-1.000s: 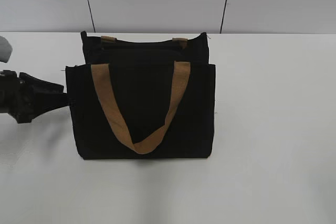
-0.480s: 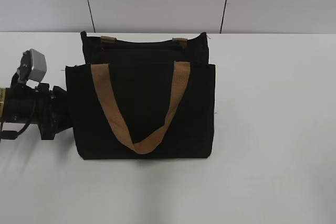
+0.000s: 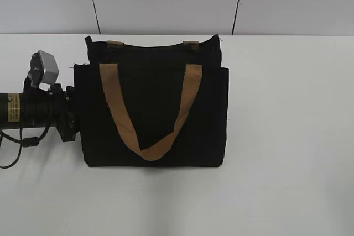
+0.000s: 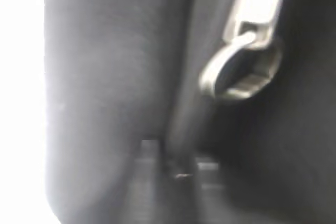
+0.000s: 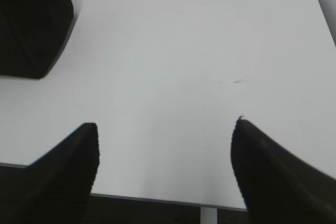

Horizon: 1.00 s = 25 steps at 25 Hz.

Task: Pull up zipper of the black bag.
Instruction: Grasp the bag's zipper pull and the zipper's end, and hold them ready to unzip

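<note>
Exterior view: the black bag [image 3: 152, 111] stands near the bench's [image 3: 287, 136] back edge, with the left gripper [image 3: 71, 119] pressed to its left side. Its grip cannot be told. The zipper [image 4: 244, 59] hangs close before the left wrist camera, and the right gripper [image 5: 164, 166] is spread wide over bare bench.

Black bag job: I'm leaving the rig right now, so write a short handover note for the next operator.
Left gripper: at the black bag's left side; fingers blurred, state unclear.
Right gripper: open, empty, over bare table, away from the bag.
Zipper: ring pull shows in the left wrist view, blurred, on black fabric.
Done: left arm brought to the bag's side.
Left: confirm a grip on the pull, then draw it along the zip line.
</note>
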Each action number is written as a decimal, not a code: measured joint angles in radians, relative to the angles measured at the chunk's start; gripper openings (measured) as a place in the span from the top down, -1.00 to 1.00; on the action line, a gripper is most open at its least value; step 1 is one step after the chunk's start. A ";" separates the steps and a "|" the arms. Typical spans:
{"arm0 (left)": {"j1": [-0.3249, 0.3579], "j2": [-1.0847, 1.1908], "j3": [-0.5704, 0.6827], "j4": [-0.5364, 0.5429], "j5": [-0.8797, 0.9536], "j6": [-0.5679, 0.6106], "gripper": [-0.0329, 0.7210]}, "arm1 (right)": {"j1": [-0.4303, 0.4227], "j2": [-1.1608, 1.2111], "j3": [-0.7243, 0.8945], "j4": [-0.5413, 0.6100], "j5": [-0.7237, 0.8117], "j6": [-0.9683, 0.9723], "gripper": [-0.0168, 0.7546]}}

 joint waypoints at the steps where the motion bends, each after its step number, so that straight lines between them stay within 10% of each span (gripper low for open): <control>1: -0.005 0.005 0.000 -0.021 -0.008 0.003 0.22 | 0.000 0.000 0.000 0.000 0.000 0.000 -0.59; 5: -0.011 0.008 0.000 -0.054 -0.022 0.010 0.83 | 0.000 0.000 0.000 0.000 0.000 0.000 -0.59; 25: 0.081 -0.498 0.000 0.269 0.194 -0.419 0.85 | 0.000 0.008 -0.006 0.078 -0.172 0.060 -0.59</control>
